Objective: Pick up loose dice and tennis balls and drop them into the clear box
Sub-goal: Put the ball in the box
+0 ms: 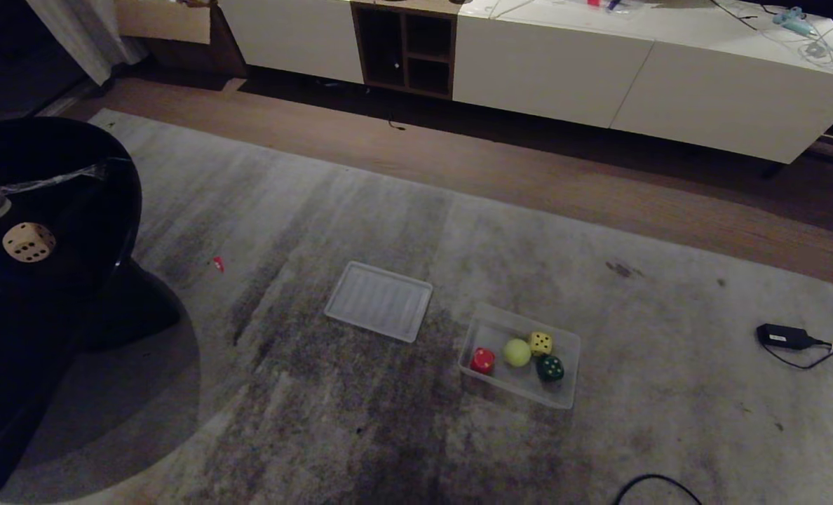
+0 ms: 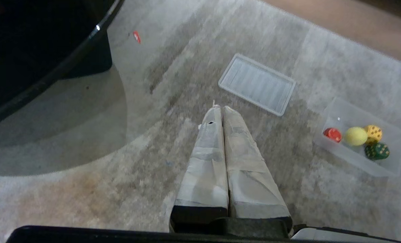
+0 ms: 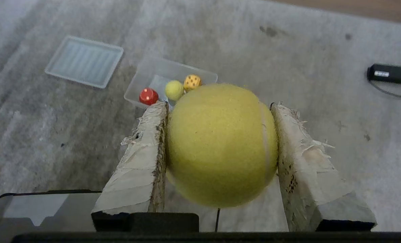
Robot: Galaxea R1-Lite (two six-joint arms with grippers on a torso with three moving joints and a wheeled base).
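Note:
My right gripper [image 3: 219,106] is shut on a yellow-green tennis ball [image 3: 220,145], held above the grey rug and short of the clear box [image 3: 153,72]. The clear box [image 1: 490,330] sits on the rug and holds a second tennis ball [image 1: 517,352], a yellow die, a dark green die and a red rounded piece. A beige die [image 1: 29,242] rests on the black table at the far left. My left gripper [image 2: 221,108] hangs shut and empty over the rug, left of the box [image 2: 342,111]. Neither arm shows in the head view.
A flat ribbed lid [image 1: 378,301] lies on the rug left of the box. The black round table [image 1: 73,182] fills the left side. A white sideboard [image 1: 550,70] runs along the back. A black adapter [image 1: 784,337] with its cable lies at the right.

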